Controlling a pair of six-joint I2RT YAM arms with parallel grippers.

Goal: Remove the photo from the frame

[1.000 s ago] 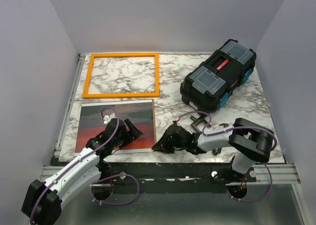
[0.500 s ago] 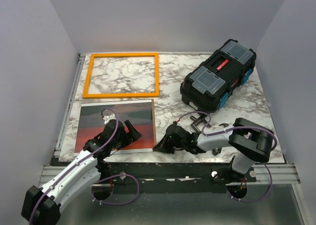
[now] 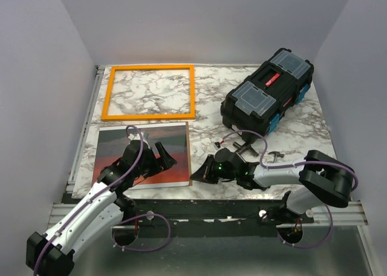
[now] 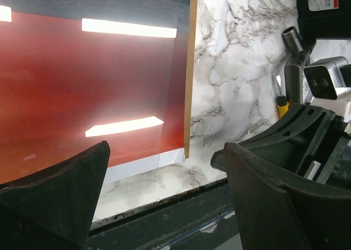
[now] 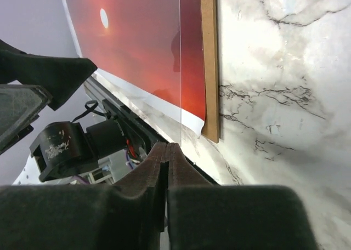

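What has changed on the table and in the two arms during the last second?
The right gripper closed its jaws at the near right corner of the photo; whether it pinches anything is unclear. Its elbow swung right, toward the near edge. The left gripper stayed open over the photo, its arm shifting slightly. The photo, the frame and the toolbox did not move.

Marble table bears frame, photo, toolbox, tools.

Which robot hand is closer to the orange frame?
Left. The left gripper hovers over the photo beside the frame; the right gripper is farther, off the photo's near-right corner.
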